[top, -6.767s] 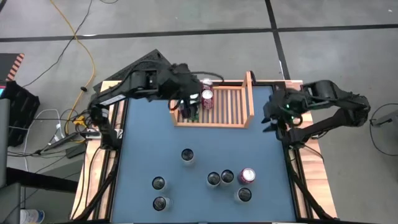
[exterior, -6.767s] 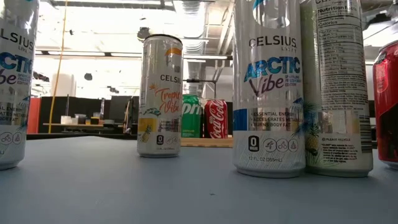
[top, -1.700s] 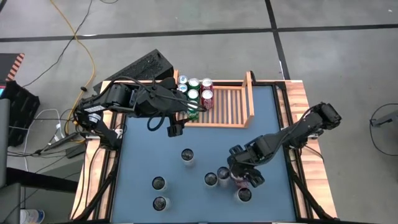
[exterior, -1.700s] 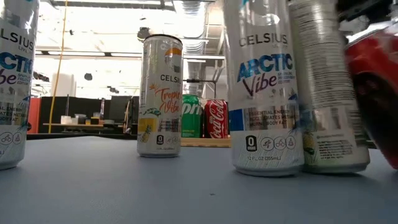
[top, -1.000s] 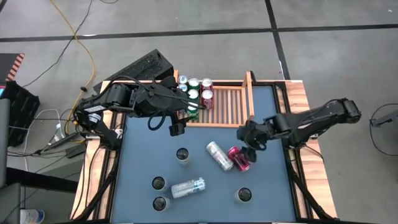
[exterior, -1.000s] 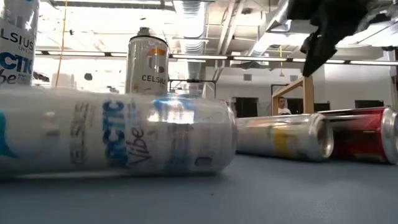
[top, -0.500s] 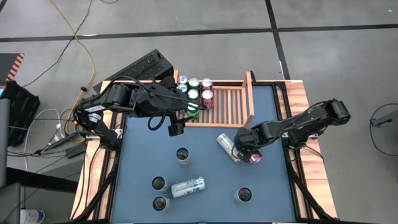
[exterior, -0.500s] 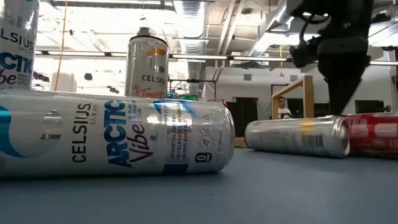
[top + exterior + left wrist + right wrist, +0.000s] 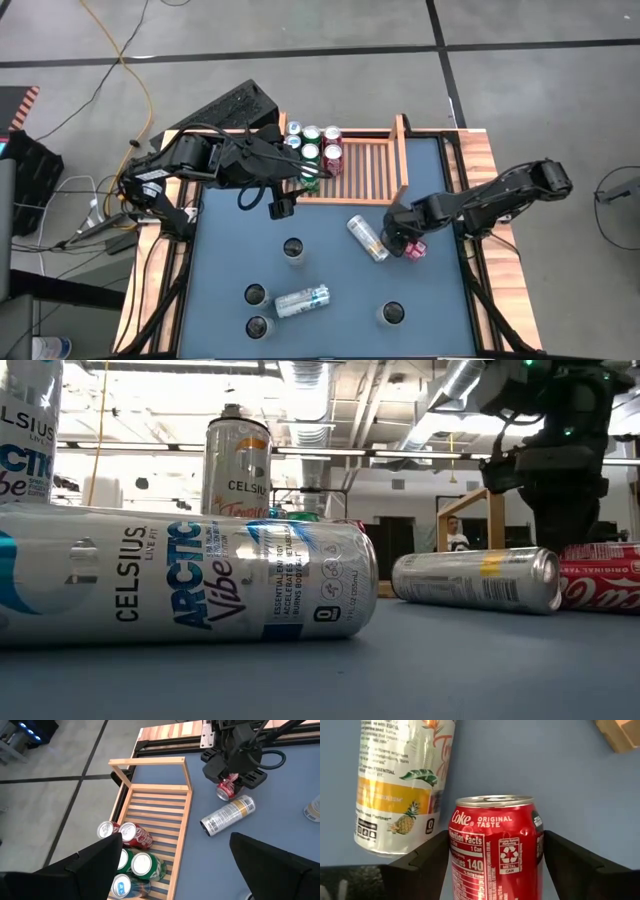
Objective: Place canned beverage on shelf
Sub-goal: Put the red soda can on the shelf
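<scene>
Fingers of the right claw (image 9: 408,243) stood wide on either side of a fallen red cola can (image 9: 492,850), beside a tipped silver can (image 9: 367,237). Left claw (image 9: 283,207) hung open near the shelf (image 9: 403,160).

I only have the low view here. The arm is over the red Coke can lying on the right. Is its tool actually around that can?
Observer: Yes. The right wrist view shows the right tool open, astride the Coke can.
Operator: How full is the shelf?
Observer: From above, the shelf has six cans at its end nearest the left arm; the other slats are bare.
Operator: And the left tool?
Observer: The left tool is open and empty, hovering over the table beside the shelf.
</scene>
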